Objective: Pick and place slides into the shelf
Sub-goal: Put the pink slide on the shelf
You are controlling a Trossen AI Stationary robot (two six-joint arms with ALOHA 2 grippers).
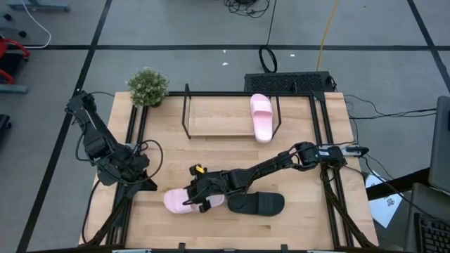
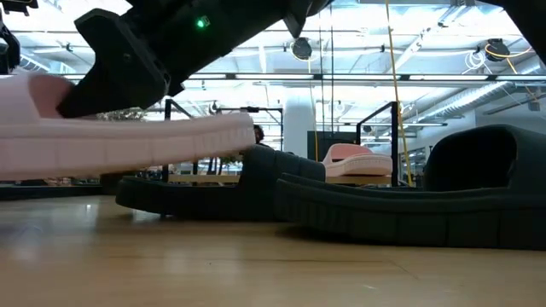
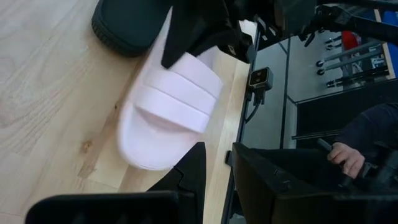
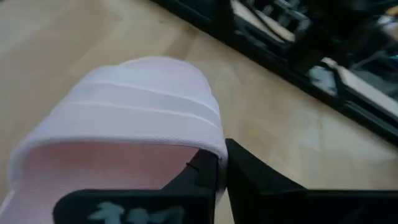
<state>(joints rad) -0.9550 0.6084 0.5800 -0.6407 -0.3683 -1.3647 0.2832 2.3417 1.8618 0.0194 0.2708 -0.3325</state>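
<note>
Pink slide (image 1: pixel 181 202) held off the bench (image 1: pixel 232 161), right gripper (image 1: pixel 199 191) jaws clamped on its strap.
Black slide (image 1: pixel 256 204) lies just beside; left gripper's (image 1: pixel 138 171) jaws: part open; no writing legible.

A small potted plant (image 1: pixel 148 86) with pale green leaves stands at the far left corner of the wooden table (image 1: pixel 211 154). Behind the table's far edge a black keyboard-like panel (image 1: pixel 287 83) lies on the grey floor (image 1: pixel 176 24), with cables nearby. A person's hand (image 3: pixel 346 158) shows beside the table.
</note>
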